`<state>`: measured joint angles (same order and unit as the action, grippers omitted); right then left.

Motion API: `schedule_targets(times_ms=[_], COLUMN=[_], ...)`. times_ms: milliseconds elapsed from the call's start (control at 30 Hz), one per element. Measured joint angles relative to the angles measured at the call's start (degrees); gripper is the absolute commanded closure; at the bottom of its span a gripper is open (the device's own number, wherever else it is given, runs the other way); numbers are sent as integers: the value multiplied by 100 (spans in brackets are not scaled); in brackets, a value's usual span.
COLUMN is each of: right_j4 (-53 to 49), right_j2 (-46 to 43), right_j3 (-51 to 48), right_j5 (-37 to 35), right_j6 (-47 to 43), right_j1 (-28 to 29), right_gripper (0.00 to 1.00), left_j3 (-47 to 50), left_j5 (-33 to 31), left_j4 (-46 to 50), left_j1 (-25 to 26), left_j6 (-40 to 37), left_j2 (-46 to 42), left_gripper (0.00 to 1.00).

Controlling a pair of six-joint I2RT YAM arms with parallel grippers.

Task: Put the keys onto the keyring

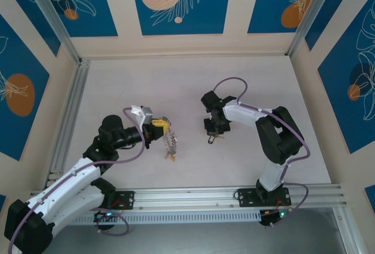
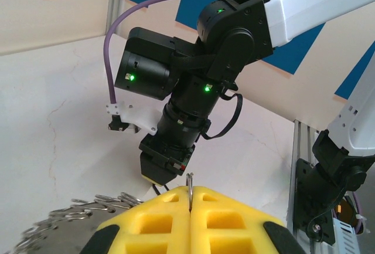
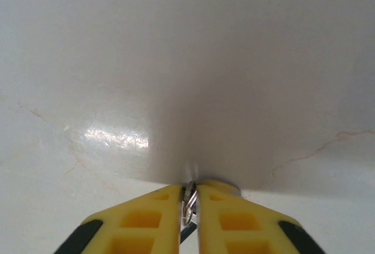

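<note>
Your left gripper [image 1: 158, 125] clamps the keyring [image 1: 170, 143] rim, right gripper [image 1: 214, 135] is closing on a tiny metal ring. It's likely slick, so hold it firmly.

Grey keyring [image 1: 170, 143] held edge-on, rim fringed with silvery wire coils; 1 small ring between right jaws.

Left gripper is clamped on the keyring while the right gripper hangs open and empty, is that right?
No. The left gripper does clamp the keyring, but the right gripper is not open and empty: the right wrist view shows it closing on a small silvery ring.
</note>
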<state>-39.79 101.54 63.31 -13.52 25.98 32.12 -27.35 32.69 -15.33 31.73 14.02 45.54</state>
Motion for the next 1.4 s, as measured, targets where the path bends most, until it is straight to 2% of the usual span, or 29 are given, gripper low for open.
schedule_targets(times_ms=[233, 367, 433, 667, 767, 867, 1133, 1267, 1400], right_j4=[13, 304, 525, 1615, 2203, 2686, 3742, 4271, 4767], right_j2=[-7, -319, -807, -3327, -4297, -4872, -4913, -4739, -4618], right_j3=[-2, -289, -599, -1287, -1473, -1532, -1532, -1526, -1517], right_j5=[-4, 63, 175, 817, 1248, 1722, 3423, 4197, 4682], right_j6=[-20, -107, -216, -1008, -1401, -1709, -1954, -1768, -1449], right_j1=[0, 33, 85, 660, 835, 833, 531, 326, 273], right_gripper=[99, 100, 100, 100, 100, 100, 100, 100, 100], left_j3=[0, -2, -13, -151, -522, -1054, -2343, -2511, -2522], left_j5=[2, 7, 33, 485, 686, 942, 1888, 2096, 2179], left_j4=[7, 96, 164, 299, 625, 1099, 2232, 2439, 2651], left_j1=[0, 0, 0, 4, 9, 33, 44, 44, 44], left_j6=[0, 2, 2, 24, -79, -328, -1169, -1469, -1681], left_j2=[-7, -9, -13, -282, -367, -431, -129, 181, 472], left_gripper=[100, 100, 100, 100, 100, 100, 100, 100, 100])
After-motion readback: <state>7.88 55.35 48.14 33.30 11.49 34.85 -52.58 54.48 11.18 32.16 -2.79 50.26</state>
